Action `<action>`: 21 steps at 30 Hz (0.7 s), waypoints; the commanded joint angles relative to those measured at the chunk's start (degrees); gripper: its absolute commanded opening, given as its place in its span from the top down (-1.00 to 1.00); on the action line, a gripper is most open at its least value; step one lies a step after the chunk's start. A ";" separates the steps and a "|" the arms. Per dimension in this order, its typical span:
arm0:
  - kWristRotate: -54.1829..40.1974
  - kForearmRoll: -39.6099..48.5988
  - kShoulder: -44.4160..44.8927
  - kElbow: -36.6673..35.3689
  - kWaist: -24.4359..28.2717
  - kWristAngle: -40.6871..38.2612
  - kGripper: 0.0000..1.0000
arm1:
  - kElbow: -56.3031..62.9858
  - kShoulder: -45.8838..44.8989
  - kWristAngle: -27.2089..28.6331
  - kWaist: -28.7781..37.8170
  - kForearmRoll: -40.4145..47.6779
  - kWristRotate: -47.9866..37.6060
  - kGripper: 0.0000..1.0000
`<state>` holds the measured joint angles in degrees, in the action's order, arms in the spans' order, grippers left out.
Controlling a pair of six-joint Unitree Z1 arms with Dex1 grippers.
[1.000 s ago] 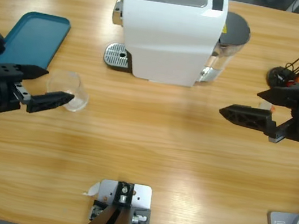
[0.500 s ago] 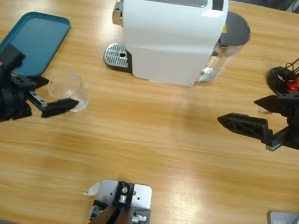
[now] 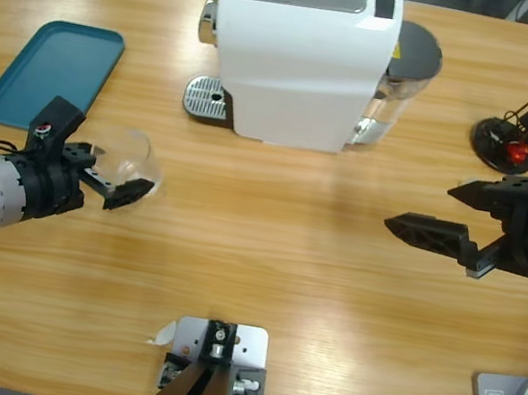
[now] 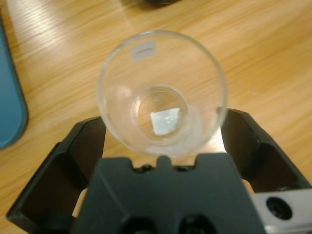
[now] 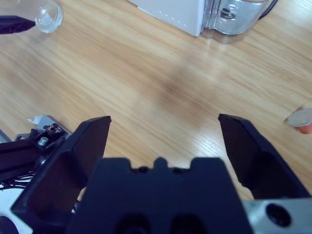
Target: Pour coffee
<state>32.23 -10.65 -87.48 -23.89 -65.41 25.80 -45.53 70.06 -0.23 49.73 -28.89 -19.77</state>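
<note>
Your clear tumbler (image 4: 162, 92) looks empty, no coffee visible in it; it sits between the left gripper (image 3: 110, 180) jaws, rim tipped toward the wrist camera. Whether those jaws actually press the glass, you cannot tell. In the high view the tumbler (image 3: 129, 157) is near the teal tray (image 3: 50, 71), left of the white coffee machine (image 3: 298, 56). Your right gripper (image 3: 454, 214) is spread wide, holding nothing, over bare table (image 3: 261, 278). An orange capsule (image 5: 302, 119) lies beside it.
</note>
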 commanded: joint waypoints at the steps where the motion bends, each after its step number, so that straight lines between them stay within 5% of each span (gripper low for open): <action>1: 1.79 -4.53 -7.32 1.39 -0.51 5.63 -0.66 | 2.11 -1.59 -1.56 -0.51 0.42 0.70 -1.00; 10: 0.94 -9.12 -10.43 1.78 -0.51 5.84 0.13 | 2.18 -1.50 -1.88 -0.51 0.42 0.70 -1.00; 21: -11.85 -13.39 -2.84 0.79 1.94 -0.17 0.14 | 2.20 -2.10 -1.88 -0.51 0.42 0.70 -1.00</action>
<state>29.61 -20.24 -94.90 -23.50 -65.43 30.67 -45.08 69.92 -1.34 49.73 -28.89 -19.77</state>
